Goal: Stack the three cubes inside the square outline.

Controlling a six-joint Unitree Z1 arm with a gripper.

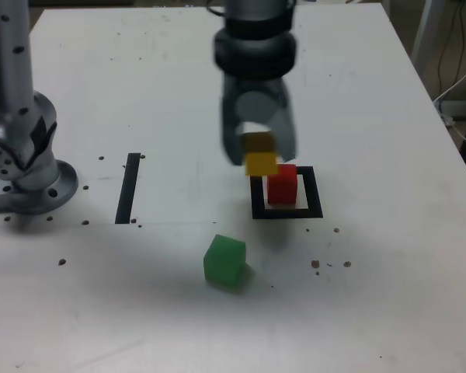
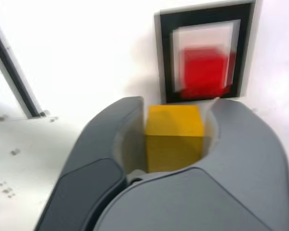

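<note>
One cube, the red [image 1: 282, 186], sits inside the square outline [image 1: 314, 203]; I judge I'm mid-carry with the second. My gripper [image 1: 261, 152] pinches the yellow cube [image 2: 174, 137] above the desk [image 1: 373, 311]. Green [image 1: 225, 260] lies outside the outline's near edge. Next: centre over red, lower gently.

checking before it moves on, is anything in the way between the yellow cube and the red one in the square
Nothing visible stands between the yellow cube in the hand and the red cube.
</note>
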